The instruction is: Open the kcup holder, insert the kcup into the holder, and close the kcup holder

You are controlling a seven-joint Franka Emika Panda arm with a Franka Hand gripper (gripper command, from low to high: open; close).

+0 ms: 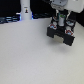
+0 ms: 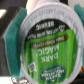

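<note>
Exterior view, operator: your Panda arm (image 1: 61, 6) came in from the top of the picture toward the exterior view's right, and its gripper (image 1: 61, 26) hung directly over the kcup holder (image 1: 62, 36), which sat as a dark boxy block on the pale table (image 1: 30, 57). At this size you could not make out whether the gripper touched the holder or stood just above it, nor whether a drawer was pulled out. Well apart, toward the exterior view's left at the back, stood a tall white post (image 1: 25, 10) with a blue glow at its base (not your pod).

In the wrist view, the kcup (image 2: 50, 47) filled almost the whole picture, its lid turned square to the lens: a green face with a white rim, and printing that read "DARK MAGIC" with a Keurig mark and a mountain logo. Beside its rim you could see a teal pad (image 2: 11, 40), one of the fingers, lying against the edge of the cup. The pincer was closed around the pod, holding it by its sides. A strip of dark background showed beyond the pad, too blurred for you to name anything in it.
</note>
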